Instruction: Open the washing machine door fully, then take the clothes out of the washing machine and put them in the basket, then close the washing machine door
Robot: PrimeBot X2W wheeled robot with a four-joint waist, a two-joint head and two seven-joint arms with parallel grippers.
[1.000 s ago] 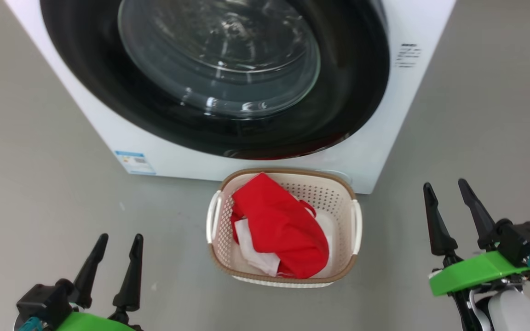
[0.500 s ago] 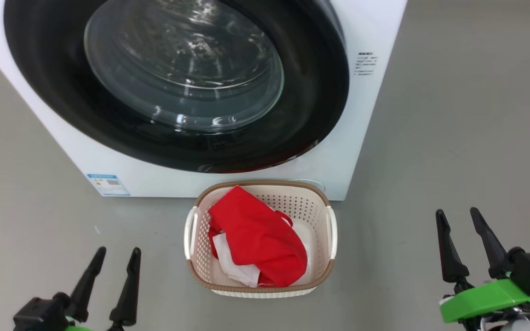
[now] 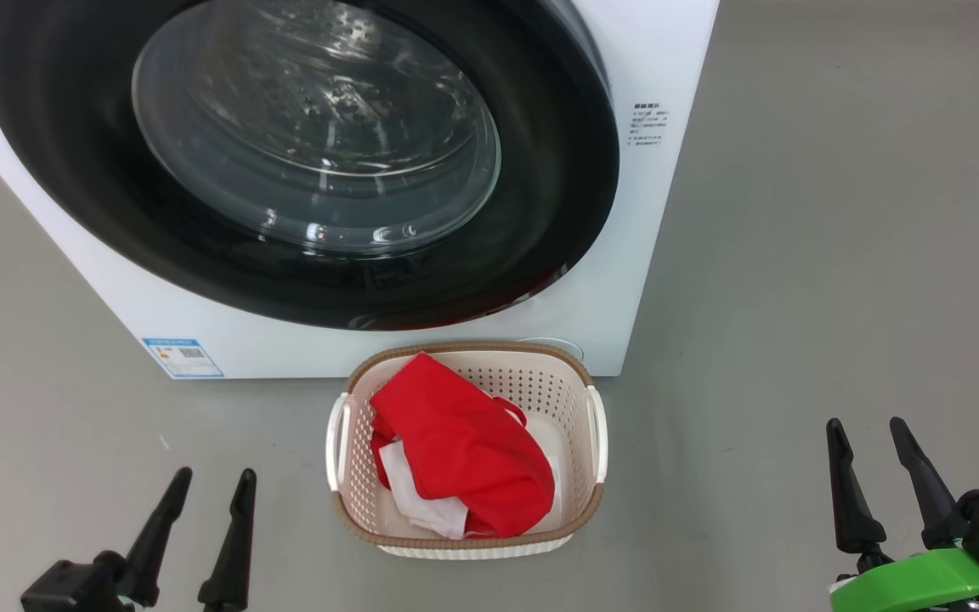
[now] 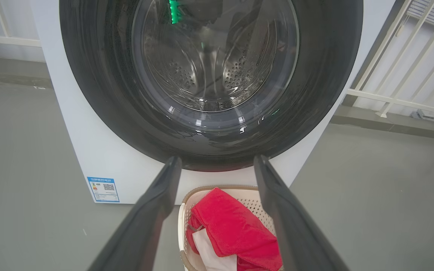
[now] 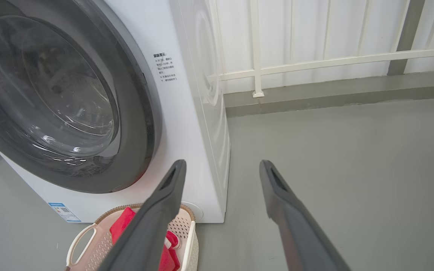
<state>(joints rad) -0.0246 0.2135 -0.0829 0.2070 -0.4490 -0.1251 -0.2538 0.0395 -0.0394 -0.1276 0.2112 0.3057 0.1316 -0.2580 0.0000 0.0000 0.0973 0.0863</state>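
Grey floor (image 3: pixel 795 297) lay beneath both claws: left gripper (image 3: pixel 216 473) and right gripper (image 3: pixel 865 422) pointed forward, fingers spread and empty, the basket (image 3: pixel 596 425) of clothes (image 3: pixel 455 450) between them.

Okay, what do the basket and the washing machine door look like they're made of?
The basket looks like matte moulded plastic: neat punched holes, brown woven-look rim. The washing machine door has a glossy black rim, probably plastic, around a clear bulging window, likely glass given its sharp reflections.
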